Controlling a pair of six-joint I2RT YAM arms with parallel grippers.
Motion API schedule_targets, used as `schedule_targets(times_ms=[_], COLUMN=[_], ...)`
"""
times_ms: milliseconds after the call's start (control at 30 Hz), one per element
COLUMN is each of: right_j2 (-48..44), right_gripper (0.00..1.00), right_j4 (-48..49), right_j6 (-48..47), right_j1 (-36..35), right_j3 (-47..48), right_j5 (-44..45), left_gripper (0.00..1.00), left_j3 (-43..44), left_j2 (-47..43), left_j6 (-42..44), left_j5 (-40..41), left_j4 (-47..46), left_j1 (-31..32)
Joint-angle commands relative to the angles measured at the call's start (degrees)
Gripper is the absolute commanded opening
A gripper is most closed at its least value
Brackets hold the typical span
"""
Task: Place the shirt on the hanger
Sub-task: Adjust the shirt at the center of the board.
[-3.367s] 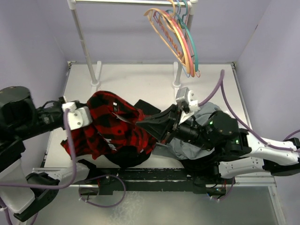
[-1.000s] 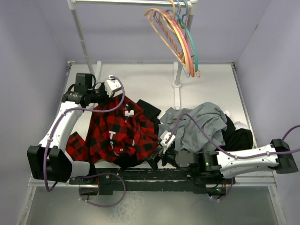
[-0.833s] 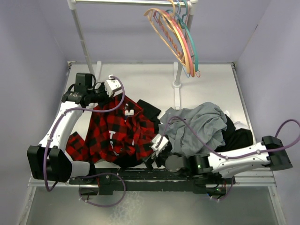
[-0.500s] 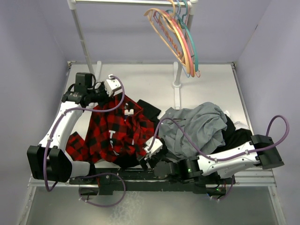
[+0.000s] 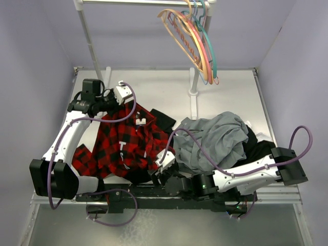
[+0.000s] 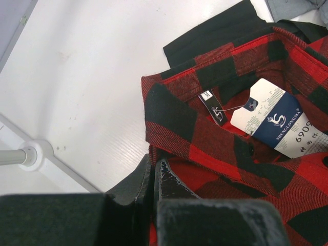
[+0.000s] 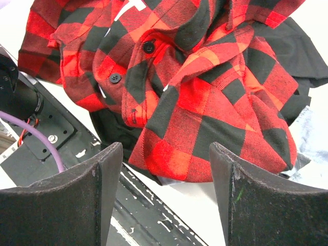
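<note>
One crumpled red-and-black plaid shirt [image 5: 128, 146] lies near the desk's left edge, the left gripper [image 6: 154, 168] pinching its collar, the right gripper [image 7: 165, 154] open.

Lab test booth — plain lilac walls [image 5: 36, 46], clothes rail [image 5: 143, 2].

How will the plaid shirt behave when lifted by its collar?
Probably floppy: the shirt lies crumpled in soft folds, so it should sag and drape. Likely not slippery, judging by its woven flannel surface. Its paper tag would probably dangle.
</note>
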State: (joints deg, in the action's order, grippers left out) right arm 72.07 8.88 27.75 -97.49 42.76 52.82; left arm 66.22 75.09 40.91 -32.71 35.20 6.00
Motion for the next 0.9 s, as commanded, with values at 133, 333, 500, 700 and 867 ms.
schedule_targets(times_ms=[133,333,500,700,867], right_j2=[3.2,3.6,-2.2,-11.9,-15.3], right_gripper=[0.61,0.16,0.0,0.0,0.0], right_j4=[-0.1,-2.3,-3.3,-4.3,-3.8], right_j6=[2.9,3.7,2.3,-3.4,-9.3], right_j1=[-0.2,-0.1,1.8,6.9,13.1], right_j3=[4.0,4.0,1.5,-1.0,-2.2], right_j5=[-0.8,3.0,5.1,6.1,2.4], left_gripper=[0.0,0.0,0.0,0.0,0.0], left_j3=[0.9,0.4,0.3,0.3,0.8], left_j2=[-0.7,-0.7,-0.6,-0.3,-0.8], left_j6=[-1.2,-0.7,-0.2,0.4,0.5], left_j5=[-0.1,0.2,0.6,0.3,-1.8], left_j4=[-2.9,-3.0,-2.8,-2.3,-1.4], left_j1=[-0.5,-0.5,-0.5,-0.5,-0.5])
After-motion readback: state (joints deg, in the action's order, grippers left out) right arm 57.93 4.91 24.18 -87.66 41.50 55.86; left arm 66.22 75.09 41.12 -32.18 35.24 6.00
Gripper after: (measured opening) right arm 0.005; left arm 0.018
